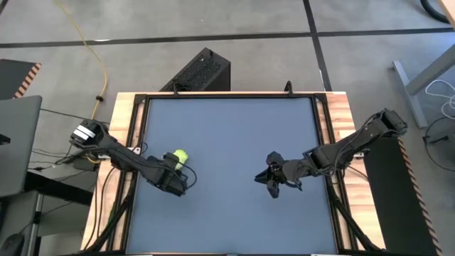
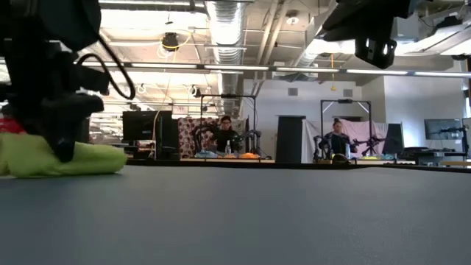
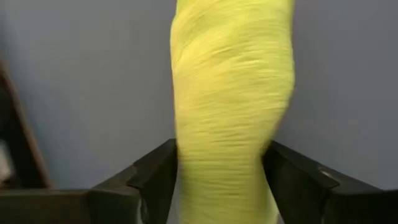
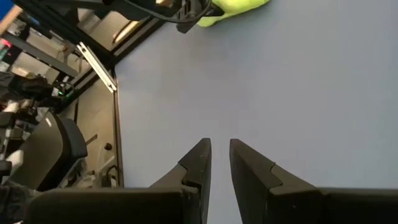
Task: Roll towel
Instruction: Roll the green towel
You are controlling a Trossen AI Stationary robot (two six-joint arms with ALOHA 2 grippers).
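The towel [image 1: 180, 156] is a lime-green cloth rolled into a short bundle. It lies on its side on the dark blue-grey mat [image 1: 234, 135] near the table's left edge, and also shows in the low view [image 2: 66, 160] and the left wrist view [image 3: 230, 93]. My left gripper [image 1: 178, 166] stands over the roll's near end, pointing steeply down, jaws wide with one finger on each side of the roll [image 3: 221, 186]. My right gripper [image 1: 271, 183] hangs above the mat right of centre. Its fingers [image 4: 219, 152] are a narrow gap apart with nothing between them. My left gripper's fingers [image 3: 155, 174] come from above and lie across the roll, one on each long side near its near end [image 3: 217, 162]. The roll fills the gap between them and rests on the mat. Whether the fingers still touch it, I cannot tell.
A wooden frame [image 1: 124, 142] borders the mat on both sides. A black box [image 1: 202, 71] stands beyond the far edge. The mat's middle [image 1: 227, 178] between the two grippers is bare. People sit at benches in the room behind [image 2: 224, 136].
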